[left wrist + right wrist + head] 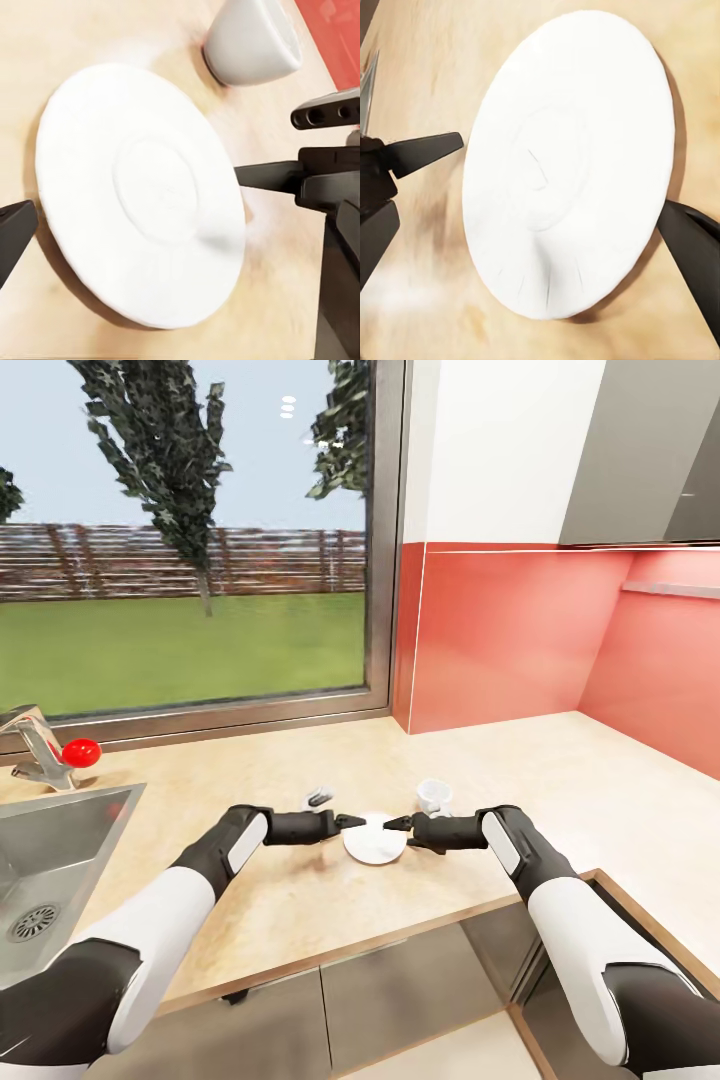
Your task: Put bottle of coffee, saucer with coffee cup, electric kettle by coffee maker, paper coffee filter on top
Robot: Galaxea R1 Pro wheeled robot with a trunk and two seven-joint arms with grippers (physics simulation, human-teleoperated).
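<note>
The sink and tap sit well off beyond the left arm, out of the way. The left gripper points inward at the saucer, its tip at the rim on that side. In the left wrist view one dark finger shows at the saucer's near edge, and the plate lies ahead of it, flat on the counter. I cannot tell from any view whether the left jaws are spread or pressed together.

The saucer lies between the two grippers, bare, with nothing on it. The cup stands just beyond the saucer, on the far side from the robot and nearer the right gripper, apart from the plate.

The right gripper faces the left one across the saucer. In the right wrist view its finger lies under or against the plate's edge, while the other dark tip there looks like the left gripper's. Its state too I cannot tell.

The step seems to be gripping the saucer. To do it well, slide one finger low under the rim and close gently on the edge, keeping the plate level. Use the opposite gripper as a stop so the plate does not skate, and steer clear of the cup.
</note>
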